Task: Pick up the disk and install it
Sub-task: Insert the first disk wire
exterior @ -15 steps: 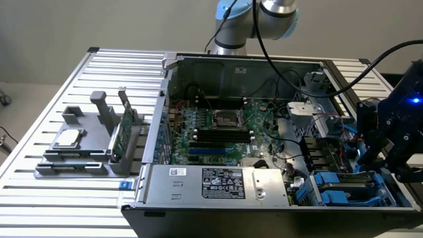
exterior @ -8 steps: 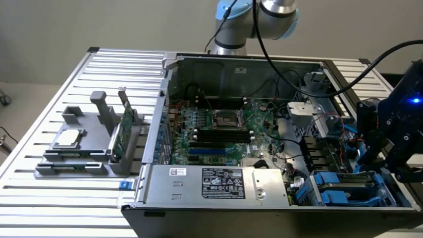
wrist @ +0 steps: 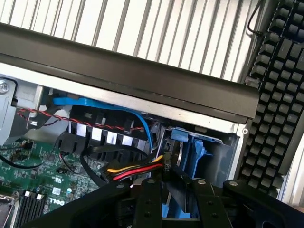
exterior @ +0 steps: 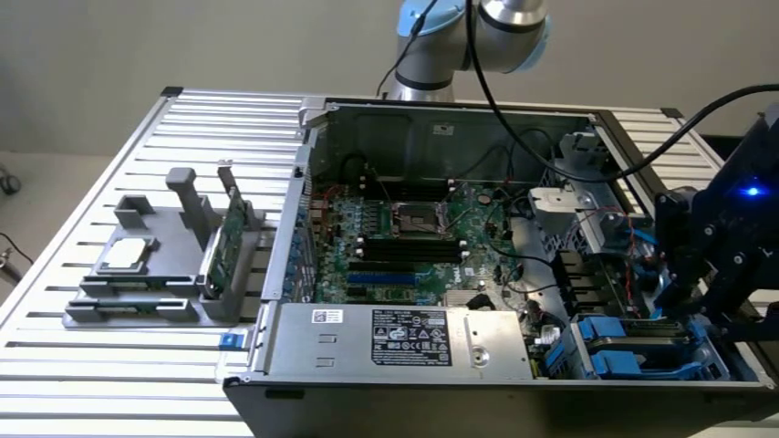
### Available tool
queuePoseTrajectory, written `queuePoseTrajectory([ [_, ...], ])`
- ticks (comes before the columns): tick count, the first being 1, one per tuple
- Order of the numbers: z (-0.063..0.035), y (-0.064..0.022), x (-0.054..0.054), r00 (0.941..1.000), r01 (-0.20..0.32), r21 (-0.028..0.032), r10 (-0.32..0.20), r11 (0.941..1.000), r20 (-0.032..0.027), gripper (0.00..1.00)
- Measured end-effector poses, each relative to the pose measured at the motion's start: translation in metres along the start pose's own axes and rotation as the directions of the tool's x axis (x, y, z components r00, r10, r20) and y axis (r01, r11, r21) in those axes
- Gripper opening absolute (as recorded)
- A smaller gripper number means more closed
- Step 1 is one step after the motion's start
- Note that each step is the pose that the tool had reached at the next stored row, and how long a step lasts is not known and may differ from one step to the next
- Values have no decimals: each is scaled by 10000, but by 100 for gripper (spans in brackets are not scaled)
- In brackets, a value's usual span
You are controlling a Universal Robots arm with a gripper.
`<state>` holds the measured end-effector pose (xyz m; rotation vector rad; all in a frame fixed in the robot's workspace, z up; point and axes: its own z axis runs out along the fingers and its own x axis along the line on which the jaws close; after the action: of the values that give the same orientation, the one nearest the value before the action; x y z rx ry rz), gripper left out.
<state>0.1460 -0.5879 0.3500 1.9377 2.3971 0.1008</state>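
End effector (exterior: 681,306): black, at the exterior view's right, reaching down into the near right corner of the open computer case (exterior: 426,114); its black fingers (wrist: 152,204) stand close together about a dark, thin edge, though whether they clamp it I cannot tell.
Disk (wrist: 187,161): in the blue plastic carrier in the drive bay, upright, directly under the fingers.
Writing: "DELL" in white on the green motherboard (wrist: 28,175); power supply (exterior: 408,338) label unreadable.
Materials: ribbed metal desk (exterior: 98,365); grey holder (exterior: 134,306) at the exterior view's left carrying a square silver chip (exterior: 128,254) and a green card (exterior: 225,246).
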Motion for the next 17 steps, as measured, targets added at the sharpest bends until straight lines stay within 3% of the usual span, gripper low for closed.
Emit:
queuePoseTrajectory([
  [4, 38, -8, 2, 9993, -367, 31, 367, 9993, 56, 21],
  [9, 55, -11, 4, 9985, -549, 159, 548, 9984, 67, 21],
  [13, 75, -8, 25, 9980, -624, 244, 620, 9978, 158, 21],
  [17, 77, 1, 63, 9976, -634, 316, 625, 9975, 304, 21],
])
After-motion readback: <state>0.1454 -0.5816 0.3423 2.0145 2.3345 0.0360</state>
